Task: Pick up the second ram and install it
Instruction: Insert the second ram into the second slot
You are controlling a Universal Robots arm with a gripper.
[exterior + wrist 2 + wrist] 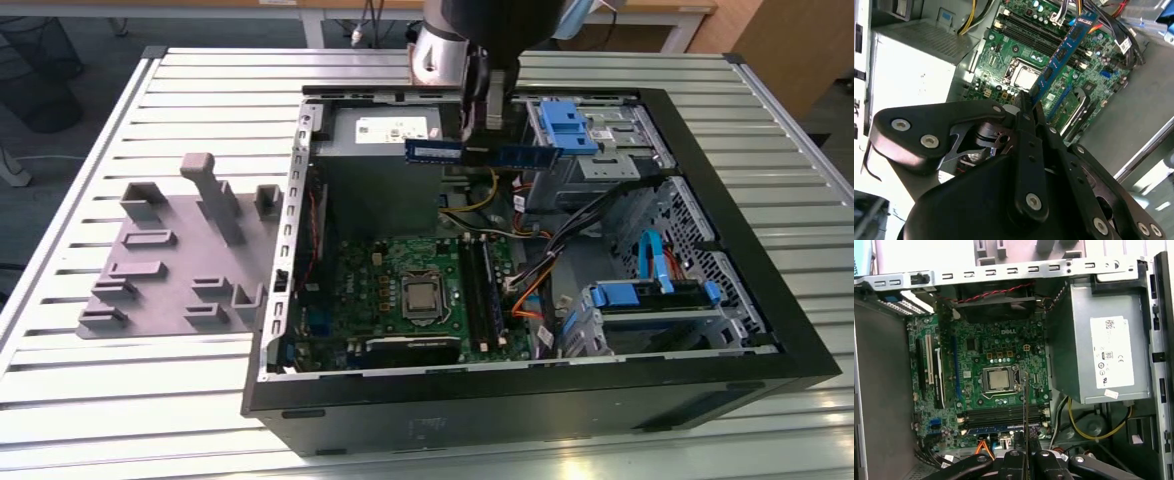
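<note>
Ram held above motherboard
The gripper has its fingers closed flat on both faces of the ram. The ram hangs level above the motherboard, apart from its slots.

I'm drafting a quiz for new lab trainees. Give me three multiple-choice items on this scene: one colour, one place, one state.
1. The fixture beside the case is: A grey; B red; C yellow.
2. The second ram is: A above the open case; B on the fixture; C on the case's rim.
3. The tool is: A open; B shut on the second ram; C shut on a cable.
Answers: A, its posts look grey; A, the exterior view shows it over the case; B, the second wrist view shows fingers pinching it.
</note>
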